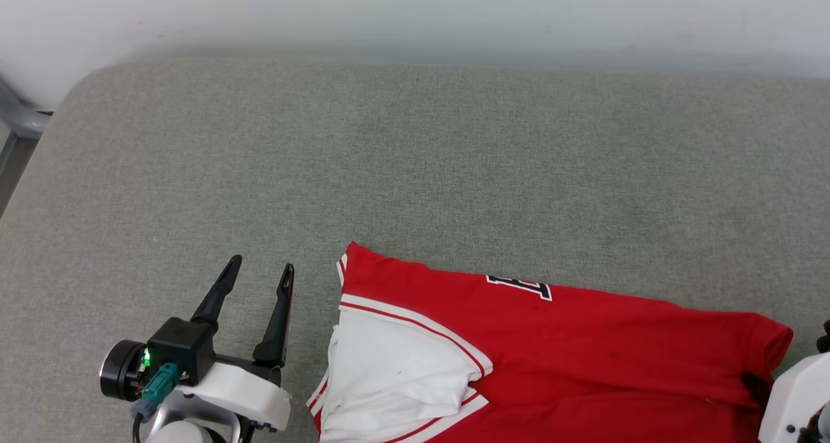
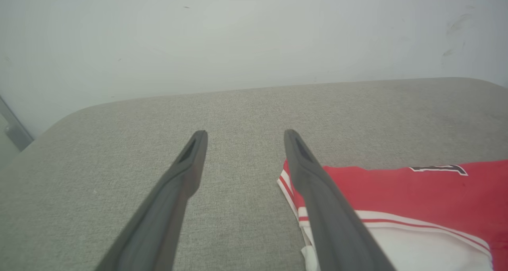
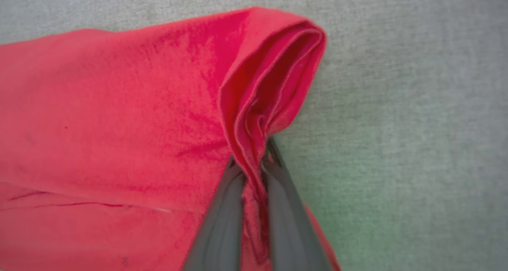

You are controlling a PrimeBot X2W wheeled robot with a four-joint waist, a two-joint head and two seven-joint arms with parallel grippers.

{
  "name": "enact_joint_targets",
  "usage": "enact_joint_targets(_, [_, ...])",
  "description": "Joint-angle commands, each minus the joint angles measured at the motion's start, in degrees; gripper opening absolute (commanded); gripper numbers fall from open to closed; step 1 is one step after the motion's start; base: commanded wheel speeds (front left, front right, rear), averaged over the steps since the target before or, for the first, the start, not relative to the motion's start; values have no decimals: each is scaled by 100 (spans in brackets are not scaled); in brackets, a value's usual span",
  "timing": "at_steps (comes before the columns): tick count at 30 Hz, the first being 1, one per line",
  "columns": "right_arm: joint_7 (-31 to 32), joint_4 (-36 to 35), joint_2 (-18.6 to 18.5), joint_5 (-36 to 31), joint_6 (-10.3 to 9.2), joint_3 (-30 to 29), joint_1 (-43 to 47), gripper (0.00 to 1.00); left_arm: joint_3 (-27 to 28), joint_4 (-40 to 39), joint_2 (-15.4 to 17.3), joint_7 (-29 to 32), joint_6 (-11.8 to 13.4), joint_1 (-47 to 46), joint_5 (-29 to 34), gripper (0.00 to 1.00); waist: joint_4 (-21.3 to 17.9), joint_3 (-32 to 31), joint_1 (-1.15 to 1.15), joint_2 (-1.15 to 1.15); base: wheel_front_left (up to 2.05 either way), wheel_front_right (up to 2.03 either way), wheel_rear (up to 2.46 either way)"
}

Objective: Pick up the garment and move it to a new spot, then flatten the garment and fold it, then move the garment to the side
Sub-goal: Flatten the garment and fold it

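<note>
- The grey fabric-covered counter (image 1: 415, 138) spreads wide, ending at a pale wall (image 1: 415, 8).
- The red-and-white jersey (image 1: 583, 346), with striped trim and part of its black lettering showing, lies rumpled at the counter's near edge, toward the robot's right.
- The left claw (image 1: 261, 263) gapes wide and holds nothing, just beside the jersey's left corner.
- The right claw (image 3: 252, 160) is closed, pinching a bunched fold of red cloth at the jersey's right end.
- The folding step appears to be in hand. Next comes the right claw's release of the cloth, probably with the left claw staying empty.
- The right wrist view shows the pinch plainly, while the head view hides it behind the wrist housing.
</note>
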Motion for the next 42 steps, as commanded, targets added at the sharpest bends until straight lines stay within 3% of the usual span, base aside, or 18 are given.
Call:
enact_joint_targets(1, [-82, 110, -57, -94, -10, -27, -26, 0, 36, 15, -16, -39, -16, 63, 33, 100, -14, -26, 0, 0, 0, 0, 0])
enact_joint_targets(15, [-751, 552, -597, -938, -10, -924, -337, 0, 128, -9, -116, -29, -59, 140, 85, 100, -32, -108, 0, 0, 0, 0, 0])
enact_joint_targets(22, [-605, 410, -365, -725, -8, -902, -277, 0, 168, 32, -203, -29, -93, 241, 106, 100, -116, -282, 0, 0, 0, 0, 0])
enact_joint_targets(29, [-216, -286, -86, -495, -7, -565, 52, 0, 206, 92, -282, -29, -126, 353, 109, 100, -175, -547, 0, 0, 0, 0, 0])
enact_joint_targets(35, [290, -1071, 487, -60, -7, -318, 233, 0, 242, 106, -332, -29, -139, 469, 115, 100, -199, -723, 0, 0, 0, 0, 0])
enact_joint_targets(42, [751, -1714, 914, 272, -7, 288, 279, 0, 292, 83, -347, -29, -165, 520, 128, 100, -173, -793, 0, 0, 0, 0, 0])
